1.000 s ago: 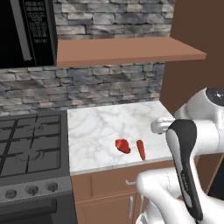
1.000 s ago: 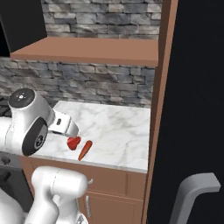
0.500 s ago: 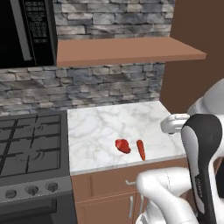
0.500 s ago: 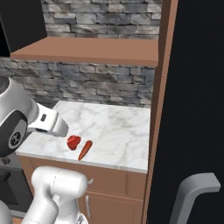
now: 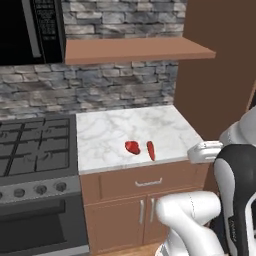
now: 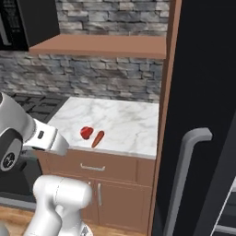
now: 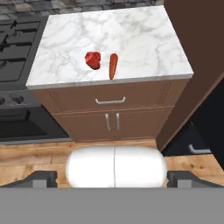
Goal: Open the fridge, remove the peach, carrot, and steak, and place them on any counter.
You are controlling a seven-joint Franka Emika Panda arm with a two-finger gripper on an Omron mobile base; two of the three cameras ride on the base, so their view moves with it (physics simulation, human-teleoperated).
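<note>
On the white marble counter (image 5: 110, 130) the glossy red steak (image 5: 132, 147) lies just left of the orange-red carrot (image 5: 151, 150), near the front edge. They appear again as steak (image 6: 85, 132) and carrot (image 6: 97, 138), and from above as steak (image 7: 92, 60) and carrot (image 7: 113, 65). My gripper (image 7: 113, 179) hangs in front of the counter (image 7: 131, 35), above the floor, open and holding nothing. The near-black fridge (image 6: 203, 69) stands at the right with its long grey handle (image 6: 186, 179) close to the camera. The peach is out of view.
A black gas stove (image 5: 30, 150) adjoins the counter on the left, under a black microwave (image 5: 30, 30). A wooden shelf (image 5: 135, 49) hangs over the counter. A tall brown panel (image 5: 215, 75) separates counter and fridge. Brown cabinets (image 7: 111, 118) sit below.
My hand has drawn back from over the counter's right edge, toward the base and slightly lower. Steak and carrot have not moved.
</note>
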